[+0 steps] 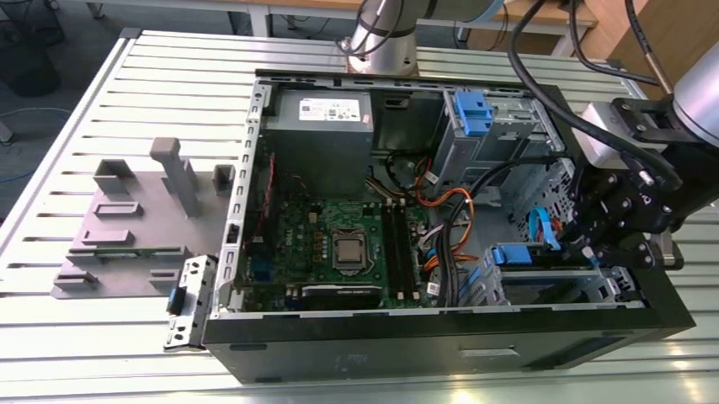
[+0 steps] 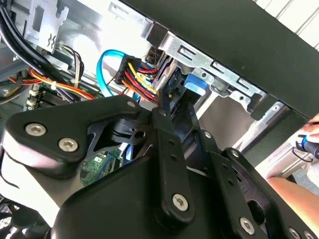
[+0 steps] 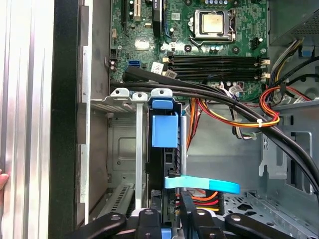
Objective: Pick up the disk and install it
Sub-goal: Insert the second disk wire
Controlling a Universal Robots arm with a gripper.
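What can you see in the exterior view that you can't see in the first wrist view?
The exterior view gives you the whole black computer case, the grey power box inside it, and a grey rack on the slatted table. The first wrist view adds a person's fingertip by the case's outer edge. Both views show the green circuit board, the orange wires, and the disk with its blue tab sitting in its bay, with the gripper right at it.
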